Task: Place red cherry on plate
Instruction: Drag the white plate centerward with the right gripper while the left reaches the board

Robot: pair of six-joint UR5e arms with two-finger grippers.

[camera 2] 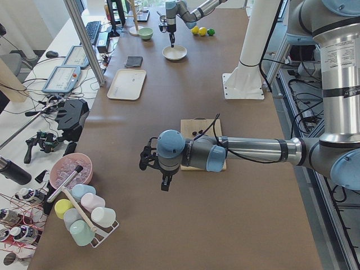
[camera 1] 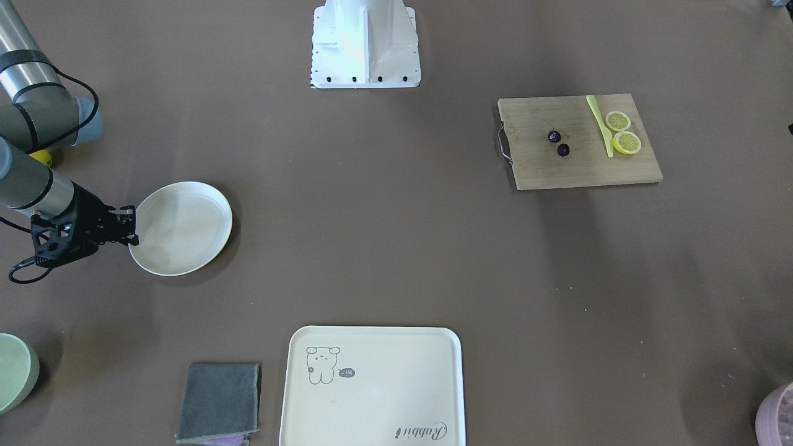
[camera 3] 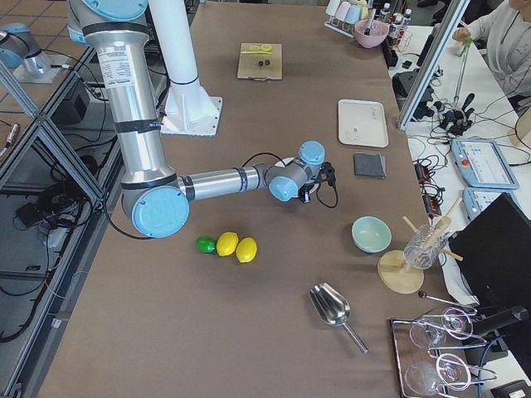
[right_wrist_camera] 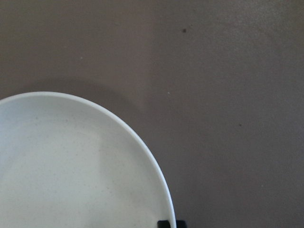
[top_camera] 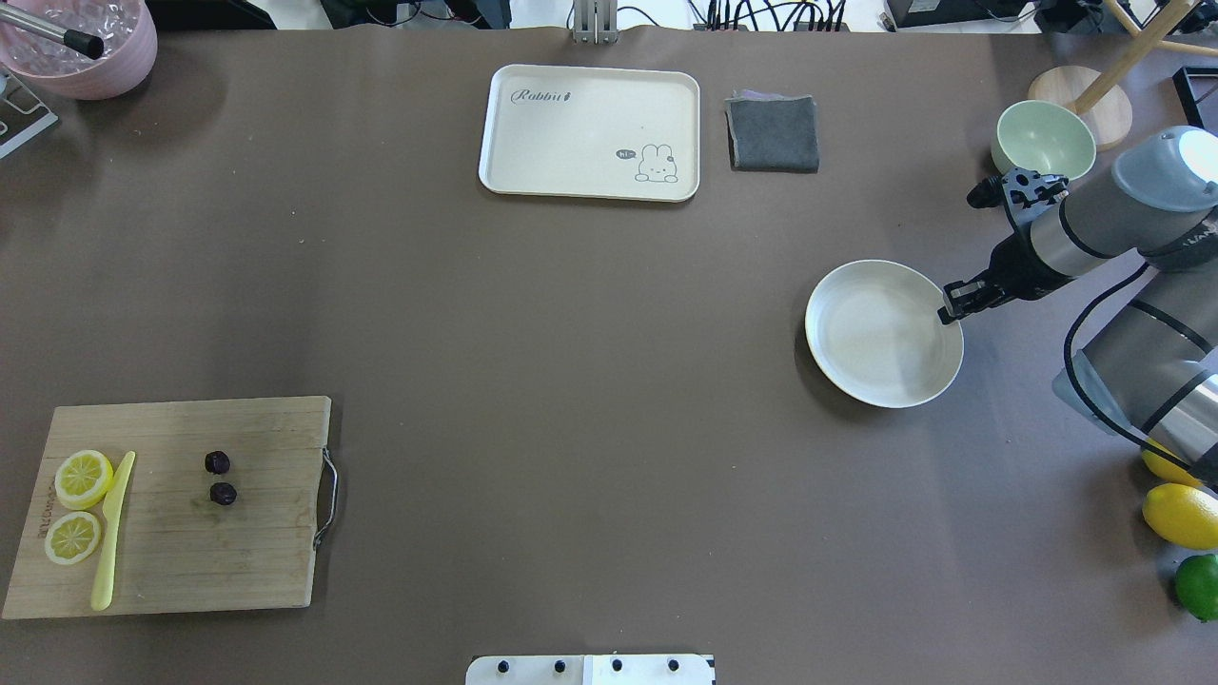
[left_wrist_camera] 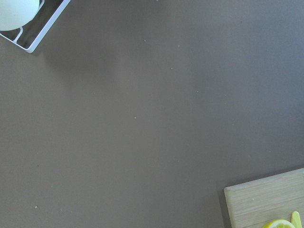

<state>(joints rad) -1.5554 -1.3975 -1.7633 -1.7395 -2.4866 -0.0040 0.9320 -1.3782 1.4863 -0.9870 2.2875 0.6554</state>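
Read on the overhead view with 12 o'clock away from the robot, the right gripper (top_camera: 950,311) sits at the rim of the plate (top_camera: 871,338), between 2 and 3 o'clock on it. Its dark fingers point down at the edge. The right wrist view shows two black fingertips (right_wrist_camera: 166,223), one on each side of the rim. It is closing on the rim.

The left gripper (camera 2: 164,183) shows only in the side view from the robot's left. It hangs above the brown table (top_camera: 571,381), fingers down, just beside the cutting board (top_camera: 257,561). I cannot tell its opening from there.

The red cherry (top_camera: 217,462) lies on that board as two dark round fruits close together, at about 2 o'clock from the board's middle. It is well apart from the plate, which is far off at the board's 3 o'clock.

Two lemon halves (top_camera: 84,478) and a yellow knife (top_camera: 112,533) lie at the board's 9 o'clock side.

From the plate:
- the green bowl (top_camera: 1042,138) is at 1 o'clock
- the grey cloth (top_camera: 773,133) is at 11 o'clock
- the tray (top_camera: 571,143) is at 10 o'clock
- the lemons (top_camera: 1180,514) and a lime (top_camera: 1199,585) are at 4 o'clock
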